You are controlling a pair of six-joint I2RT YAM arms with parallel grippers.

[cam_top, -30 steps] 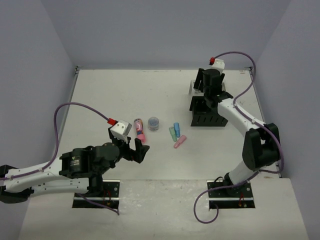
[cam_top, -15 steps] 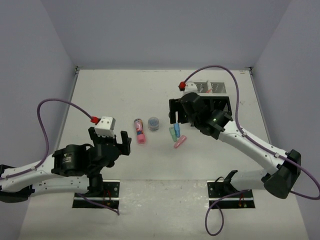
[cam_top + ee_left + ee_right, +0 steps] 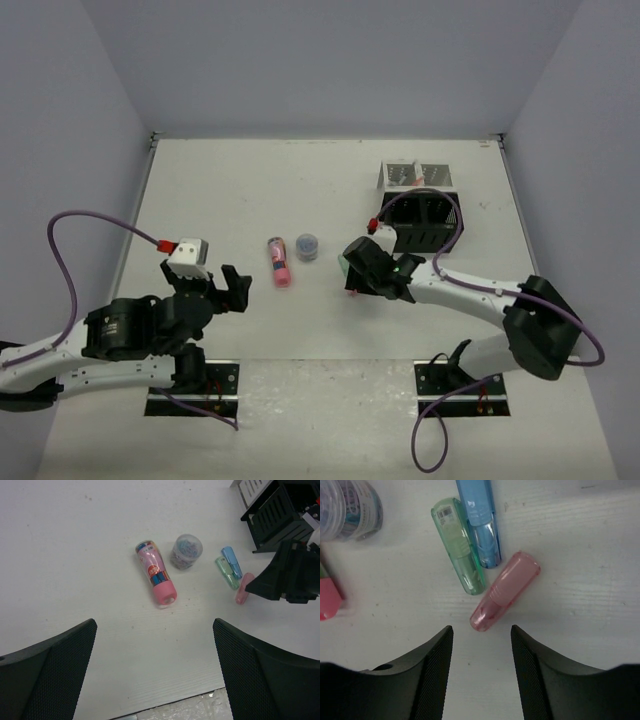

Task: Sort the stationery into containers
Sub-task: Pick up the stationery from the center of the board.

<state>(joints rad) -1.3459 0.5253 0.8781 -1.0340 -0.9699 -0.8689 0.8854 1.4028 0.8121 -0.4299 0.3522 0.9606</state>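
My right gripper is open and hovers low over three stubby markers. In the right wrist view it sits just short of the pink marker, whose near end lies between the fingertips' line. The green marker and blue marker lie side by side beyond it. The round grey-blue pot of clips stands to the left. My left gripper is open and empty, back from a pink capped tube. The black container and the white container stand at the back right.
The left wrist view shows the table's near edge just below the left fingers. The right arm's purple cable loops over the black container. Grey walls close in the table on three sides.
My right arm has swung from the containers at the back down to the markers. My left arm has drawn back toward the near left, away from the pink tube.
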